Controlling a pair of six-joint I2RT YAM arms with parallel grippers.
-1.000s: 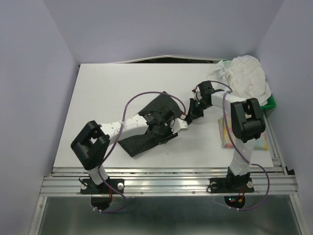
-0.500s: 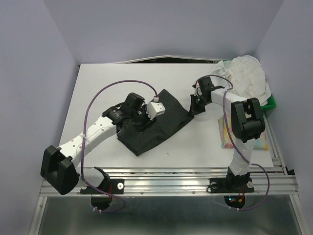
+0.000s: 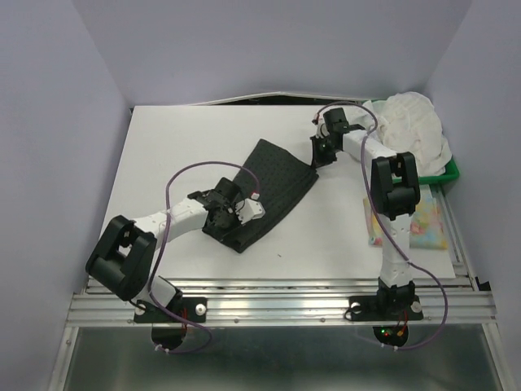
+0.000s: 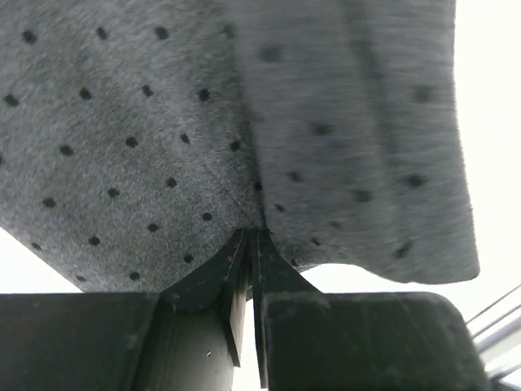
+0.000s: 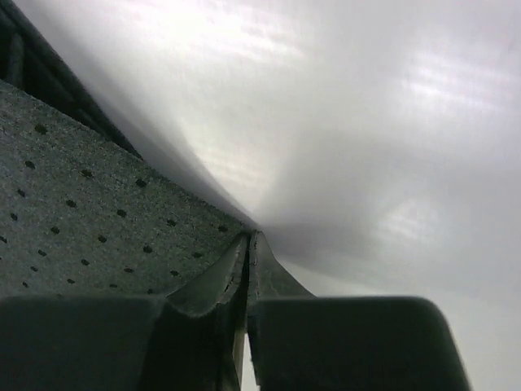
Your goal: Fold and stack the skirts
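A white tabletop (image 3: 179, 147) fills the middle of the overhead view, with the arms' bases on a rail along the bottom edge. The left arm (image 3: 175, 218) reaches from lower left toward the centre, and the right arm (image 3: 391, 183) rises from lower right and bends toward the upper middle. Between their ends the charcoal skirt (image 3: 277, 183) lies just right of centre as a slanted band, dark and dotted, running from lower left to upper right. At the upper right corner the white skirt (image 3: 411, 130) sits in a crumpled, puffy heap on a green tray (image 3: 450, 171), of which only a strip of rim shows at the right. Below it, near the right edge of the tabletop and partly hidden behind the right arm, the yellow skirt (image 3: 427, 228) lies flat, well apart from the charcoal one. In the left wrist view the left fingers (image 4: 281, 273) are pressed almost together, only a thin slit between them, with a fold of the charcoal skirt pinched at their tips near its lower end. In the right wrist view the right fingers (image 5: 273, 281) are closed tight on the edge of the same skirt at its upper right corner, with bare tabletop beyond.
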